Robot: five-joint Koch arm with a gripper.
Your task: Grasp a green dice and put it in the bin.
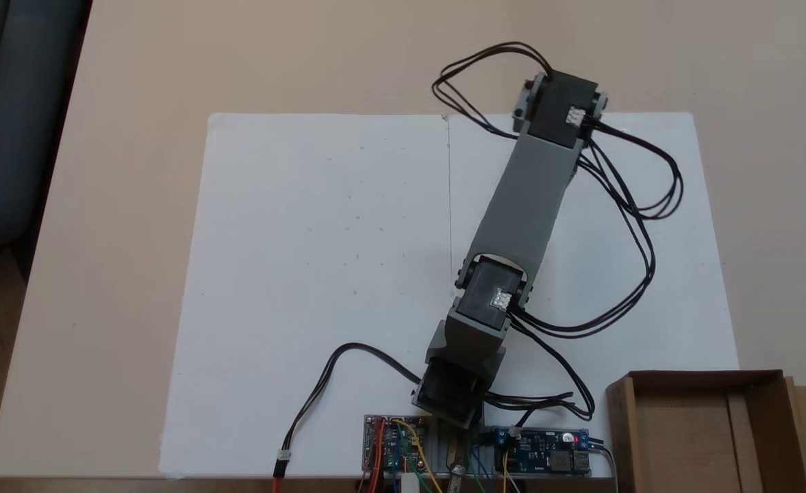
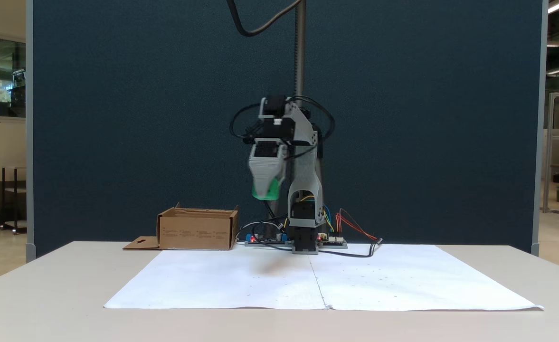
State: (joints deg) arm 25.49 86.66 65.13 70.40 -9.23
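In a fixed view from the front, my gripper [image 2: 266, 194] hangs high above the table, pointing down, shut on the green dice [image 2: 270, 191], whose bright green shows between the grey fingertips. The bin [image 2: 196, 231], a shallow brown cardboard box with a flap lying flat beside it, stands on the table to the left of the arm's base and lower than the gripper. From above, the bin [image 1: 625, 411] sits at the bottom right corner, and the grey arm [image 1: 529, 205] stretches up and to the right over the white paper.
Two white paper sheets [image 1: 320, 274] cover the middle of the beige table [image 1: 101, 274]. Circuit boards [image 1: 543, 448] and loose black cables [image 1: 639, 205] lie around the arm's base. A dark blue partition [image 2: 141, 118] and a metal pole [image 2: 300, 47] stand behind.
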